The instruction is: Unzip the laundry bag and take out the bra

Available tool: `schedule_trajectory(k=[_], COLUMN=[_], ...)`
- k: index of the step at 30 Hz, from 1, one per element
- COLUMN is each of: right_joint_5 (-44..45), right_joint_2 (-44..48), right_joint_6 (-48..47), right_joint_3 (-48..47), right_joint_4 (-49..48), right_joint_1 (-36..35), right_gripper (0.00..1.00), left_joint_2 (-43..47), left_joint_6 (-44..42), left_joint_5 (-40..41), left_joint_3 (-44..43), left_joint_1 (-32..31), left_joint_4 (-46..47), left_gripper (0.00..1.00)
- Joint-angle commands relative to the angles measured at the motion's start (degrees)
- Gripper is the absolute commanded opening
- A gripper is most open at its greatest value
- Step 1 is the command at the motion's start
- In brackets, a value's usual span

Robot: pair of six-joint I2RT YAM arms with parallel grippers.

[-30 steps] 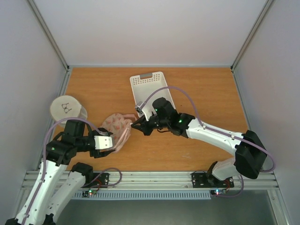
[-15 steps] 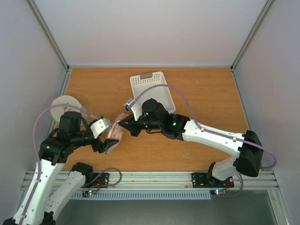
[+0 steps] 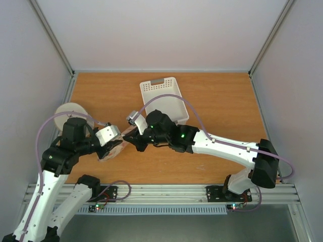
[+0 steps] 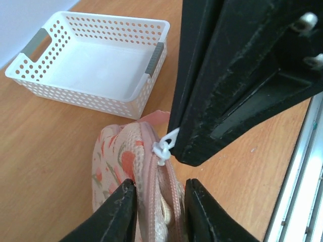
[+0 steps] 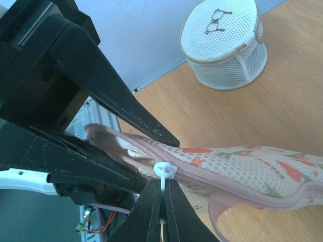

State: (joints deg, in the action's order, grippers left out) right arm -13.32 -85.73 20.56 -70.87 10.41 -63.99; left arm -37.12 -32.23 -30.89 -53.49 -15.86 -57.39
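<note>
Against the desk's left edge stands a round mesh hamper [image 3: 70, 113]. Just right of it, toward the near edge, the left gripper [image 4: 156, 201] is clamped on the bag [image 4: 116, 156], one finger on each side of its zip. The right gripper [image 5: 162, 201] pinches the white zip pull [image 5: 164, 170]. A basket [image 3: 164, 93] sits mid-desk, toward the far edge.

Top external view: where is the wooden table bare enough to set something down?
The table is bare right of the white perforated plastic basket and in the far left corner beyond the round white mesh container. Crowded: near left, where the left end effector and right end effector grip the flat cream patterned pouch.
</note>
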Motion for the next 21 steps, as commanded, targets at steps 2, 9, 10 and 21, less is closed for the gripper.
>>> schedule_trajectory(k=[2, 9, 10, 21], right_joint_5=[-1.39, -1.84, -2.06, -2.1], right_joint_2=[1.03, 2.53, 3.0, 7.45], right_joint_6=[-2.98, -3.47, -3.23, -2.45], right_joint_3=[-2.26, 0.8, 1.84, 12.49], right_joint_4=[-1.04, -1.21, -1.44, -2.47], right_joint_1=[-0.72, 1.14, 1.75, 6.92], right_gripper=[0.01, 0.01, 0.01, 0.01], left_joint_2=[0.78, 3.59, 4.06, 6.44], left_joint_6=[-7.85, -12.55, -13.57, -18.22], left_joint_5=[-1.35, -1.51, -1.34, -8.62], left_joint_3=[-1.25, 0.36, 0.81, 1.5], left_joint_1=[-0.18, -0.21, -0.19, -0.22], left_joint_4=[-1.16, -1.79, -1.91, -6.14], left_gripper=[0.15, 0.01, 0.01, 0.01])
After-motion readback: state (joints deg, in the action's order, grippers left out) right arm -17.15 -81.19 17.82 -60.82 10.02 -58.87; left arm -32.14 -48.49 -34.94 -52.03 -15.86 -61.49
